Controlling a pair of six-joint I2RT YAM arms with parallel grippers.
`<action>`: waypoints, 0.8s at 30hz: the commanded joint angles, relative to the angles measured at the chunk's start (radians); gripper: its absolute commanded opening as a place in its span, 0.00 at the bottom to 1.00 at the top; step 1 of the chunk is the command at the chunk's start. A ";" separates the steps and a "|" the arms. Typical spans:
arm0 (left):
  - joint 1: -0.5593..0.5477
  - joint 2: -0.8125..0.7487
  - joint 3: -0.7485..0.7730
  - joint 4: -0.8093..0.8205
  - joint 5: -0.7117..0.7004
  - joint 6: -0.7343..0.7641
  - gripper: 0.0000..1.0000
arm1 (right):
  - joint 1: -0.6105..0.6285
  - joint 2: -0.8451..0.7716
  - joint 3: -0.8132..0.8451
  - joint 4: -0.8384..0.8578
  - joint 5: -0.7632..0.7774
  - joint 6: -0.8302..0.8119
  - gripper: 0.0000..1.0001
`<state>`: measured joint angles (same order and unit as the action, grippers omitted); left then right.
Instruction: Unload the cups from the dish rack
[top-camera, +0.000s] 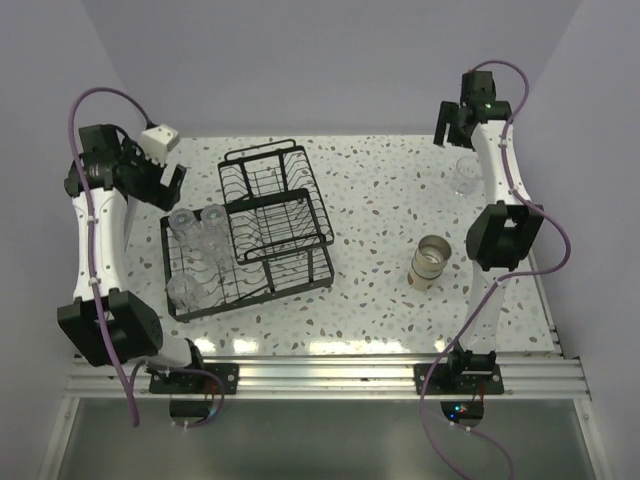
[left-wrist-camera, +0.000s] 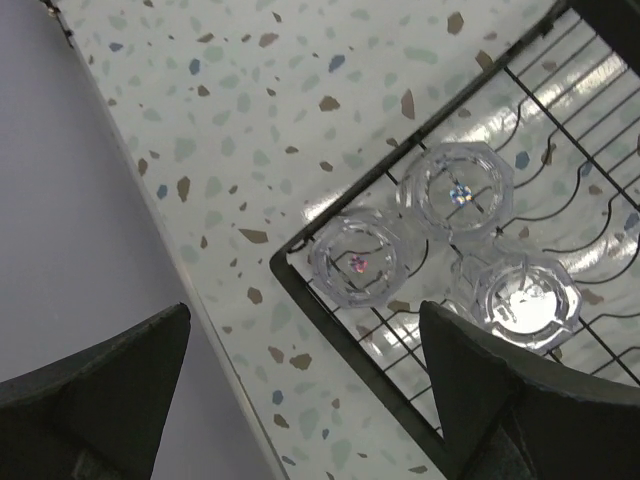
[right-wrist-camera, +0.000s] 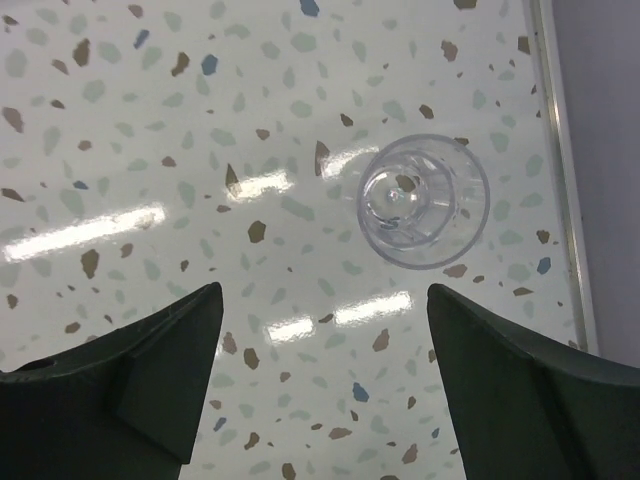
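The black wire dish rack (top-camera: 300, 272) stands left of centre, with its slotted tier (top-camera: 262, 178) behind. Clear cups stand upside down in its left end (top-camera: 181, 220) (top-camera: 213, 216) (top-camera: 184, 290). My left gripper (top-camera: 165, 184) is open and empty, high above the rack's far left corner. In the left wrist view, three clear cups (left-wrist-camera: 357, 262) (left-wrist-camera: 455, 190) (left-wrist-camera: 525, 300) lie below the left gripper (left-wrist-camera: 305, 310). A tan cup (top-camera: 430, 262) and a clear cup (top-camera: 466, 175) stand on the table at right. My right gripper (top-camera: 452, 125) is open and empty above that clear cup (right-wrist-camera: 425, 200).
The rack's black corner frame (left-wrist-camera: 330, 320) runs between my left fingers. The table's left edge (left-wrist-camera: 150, 200) and a pale wall lie close by. The table's right edge rail (right-wrist-camera: 560, 180) runs just beyond the clear cup. A white box (top-camera: 160, 137) is mounted on my left gripper.
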<state>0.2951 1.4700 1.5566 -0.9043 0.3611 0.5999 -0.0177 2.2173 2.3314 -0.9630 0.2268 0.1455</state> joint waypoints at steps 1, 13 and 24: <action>-0.001 -0.077 -0.131 -0.005 -0.040 0.089 1.00 | 0.034 -0.074 -0.001 0.037 0.020 0.003 0.87; -0.007 0.019 -0.319 0.195 -0.086 -0.055 1.00 | 0.038 -0.126 -0.043 0.053 -0.004 0.005 0.87; -0.070 0.115 -0.392 0.338 -0.103 -0.109 1.00 | 0.041 -0.163 -0.055 0.040 0.028 -0.018 0.87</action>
<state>0.2489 1.5627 1.1877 -0.6533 0.2565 0.5297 0.0216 2.1338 2.2749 -0.9287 0.2268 0.1387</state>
